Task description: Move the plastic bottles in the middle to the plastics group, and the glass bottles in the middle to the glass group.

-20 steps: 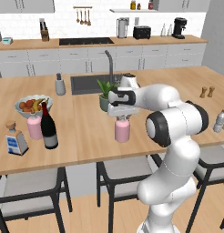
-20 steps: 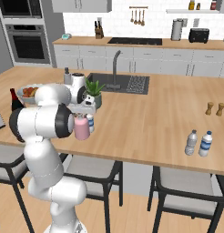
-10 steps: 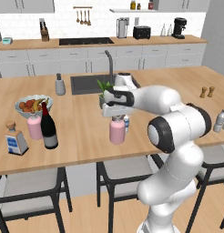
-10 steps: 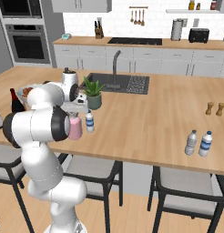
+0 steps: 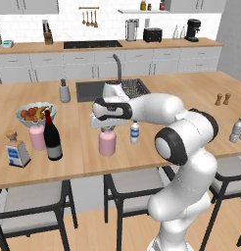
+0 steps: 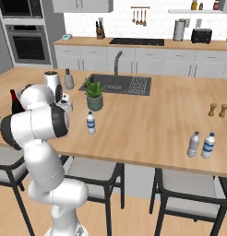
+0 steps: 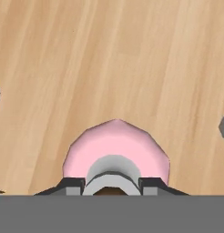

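If the arm swings too fast toward the glass group, the pink bottle (image 5: 107,142) could slip out or strike the wine bottle (image 5: 52,137), because only its small grey cap (image 7: 113,170) is pinched. The pincer (image 5: 107,128) is nearly closed, its jaws grasping that cap from above. The bottle hangs near the counter (image 5: 191,98), left of the small water bottle (image 5: 134,132).

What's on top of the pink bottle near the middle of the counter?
The end effector sits over the pink bottle, its fingers flanking the grey cap. The bottle's neck and the grip itself are covered.
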{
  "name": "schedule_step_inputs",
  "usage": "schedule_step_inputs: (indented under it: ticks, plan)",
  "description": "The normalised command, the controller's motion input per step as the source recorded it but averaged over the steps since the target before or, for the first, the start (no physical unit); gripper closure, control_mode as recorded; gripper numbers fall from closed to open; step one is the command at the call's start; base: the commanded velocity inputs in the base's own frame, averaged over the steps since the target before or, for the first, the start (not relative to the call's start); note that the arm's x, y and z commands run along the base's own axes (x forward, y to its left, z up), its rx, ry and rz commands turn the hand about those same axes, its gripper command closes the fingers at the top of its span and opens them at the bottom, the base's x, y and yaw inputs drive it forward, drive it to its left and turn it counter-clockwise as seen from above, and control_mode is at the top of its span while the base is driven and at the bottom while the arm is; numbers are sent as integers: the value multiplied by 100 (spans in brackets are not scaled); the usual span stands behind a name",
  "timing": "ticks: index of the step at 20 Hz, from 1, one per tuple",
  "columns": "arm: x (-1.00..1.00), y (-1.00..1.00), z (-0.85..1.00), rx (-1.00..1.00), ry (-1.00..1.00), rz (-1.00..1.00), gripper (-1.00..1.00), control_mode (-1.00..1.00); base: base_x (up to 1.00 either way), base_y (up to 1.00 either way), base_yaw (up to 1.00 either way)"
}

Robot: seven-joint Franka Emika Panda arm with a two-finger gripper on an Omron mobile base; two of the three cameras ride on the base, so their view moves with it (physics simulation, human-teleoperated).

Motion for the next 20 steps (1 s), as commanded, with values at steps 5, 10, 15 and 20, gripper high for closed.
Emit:
schedule_step_inputs:
  ticks: [5,10,15,20]
  plan:
    - [35,86,0,0,-1,0,100,-100,0,0,0]
    - [25,68,0,0,0,0,100,-100,0,0,0]
    - [27,53,-8,1,0,0,100,-100,0,0,0]
    - [24,35,-20,0,0,0,100,-100,0,0,0]
